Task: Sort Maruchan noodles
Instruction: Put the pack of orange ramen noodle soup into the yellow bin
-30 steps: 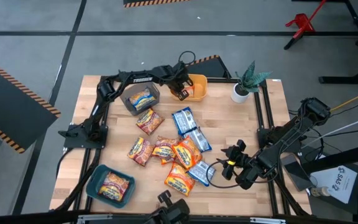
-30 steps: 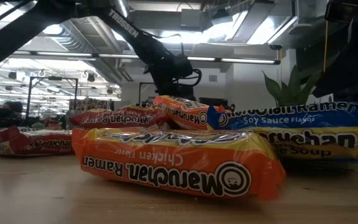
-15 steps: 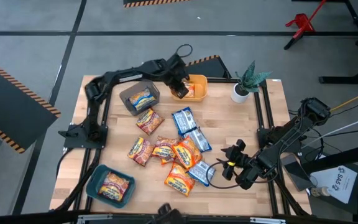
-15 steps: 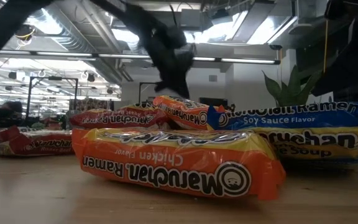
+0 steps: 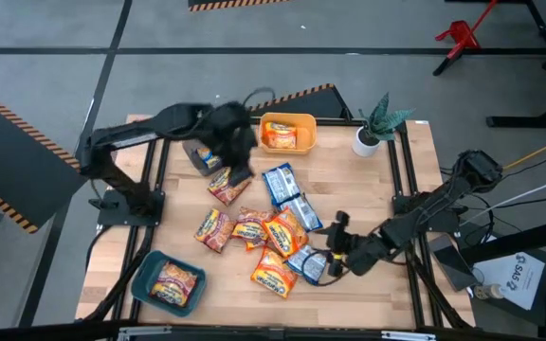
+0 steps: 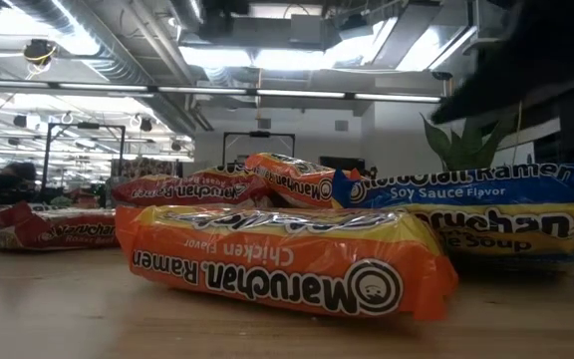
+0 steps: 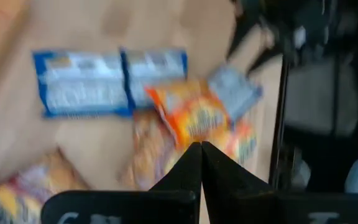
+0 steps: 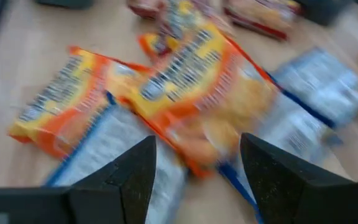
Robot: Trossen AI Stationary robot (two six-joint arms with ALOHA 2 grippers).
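Maruchan noodle packets lie loose on the middle of the table: blue ones [image 5: 280, 183], orange ones [image 5: 284, 232] and red ones [image 5: 227, 183]. Some overlap. One orange packet [image 5: 284, 137] lies in the yellow bin [image 5: 265, 121]. My left gripper [image 5: 237, 169] is shut and empty, high over the red packet beside the grey bin [image 5: 200, 156]; its fingertips [image 7: 201, 147] meet. My right gripper [image 5: 333, 244] is open, low at the pile's right side. Its fingers [image 8: 138, 163] stand apart over a blue packet [image 8: 114, 155] and an orange one [image 8: 204, 93].
A teal bin [image 5: 145, 284] at the near left holds a red packet. A potted plant [image 5: 373, 133] stands at the far right. In the low view an orange packet [image 6: 287, 254] lies close in front, with a blue one [image 6: 486, 209] to its right.
My left gripper has pulled away from the yellow bin, risen and swung toward the table's left and near side, over the grey bin, staying shut. The orange packet stays in the yellow bin. My right gripper has gone toward the table's left, up to the pile, and has rolled.
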